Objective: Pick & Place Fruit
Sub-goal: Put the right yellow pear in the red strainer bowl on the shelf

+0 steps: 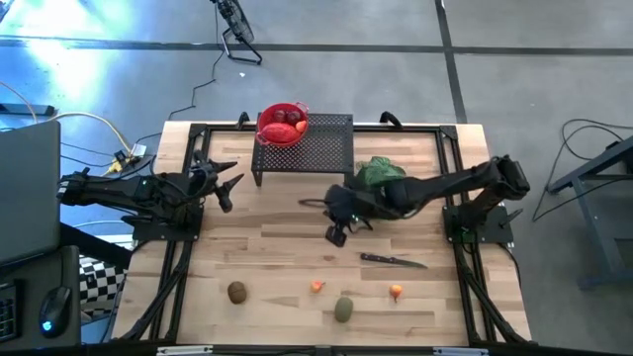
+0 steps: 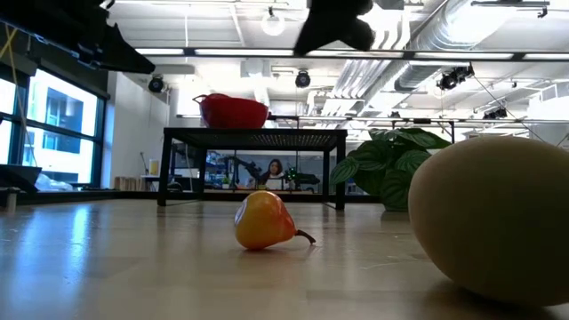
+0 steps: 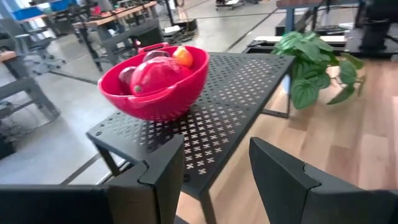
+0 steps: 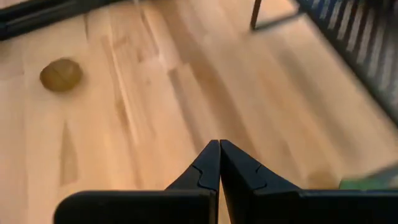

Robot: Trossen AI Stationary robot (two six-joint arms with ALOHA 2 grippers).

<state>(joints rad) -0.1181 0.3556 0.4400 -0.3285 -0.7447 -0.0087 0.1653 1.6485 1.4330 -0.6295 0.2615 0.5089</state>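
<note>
The left hand (image 1: pixel 229 183) waits with fingers apart near the rack (image 1: pixel 321 148), whose red bowl (image 1: pixel 282 126) holds red fruit (image 1: pixel 285 118). On the counter (image 1: pixel 267 247) lie a brown piece (image 1: pixel 236 291), an orange one (image 1: pixel 316 287), a green one (image 1: pixel 343 310) and another orange one (image 1: pixel 396 292). The right hand (image 1: pixel 337 235), fingers together and empty, hangs above mid-counter.

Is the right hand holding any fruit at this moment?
No, in the right wrist view the right hand has its fingers pressed together with nothing between them, above bare table.

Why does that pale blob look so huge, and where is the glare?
Low view: the olive-green fruit sits nearest the lens, so it looms, soft-edged; ceiling lights glare overhead. High view: a bright patch washes the floor at upper left. Right wrist view: the table's far part smears.
</note>
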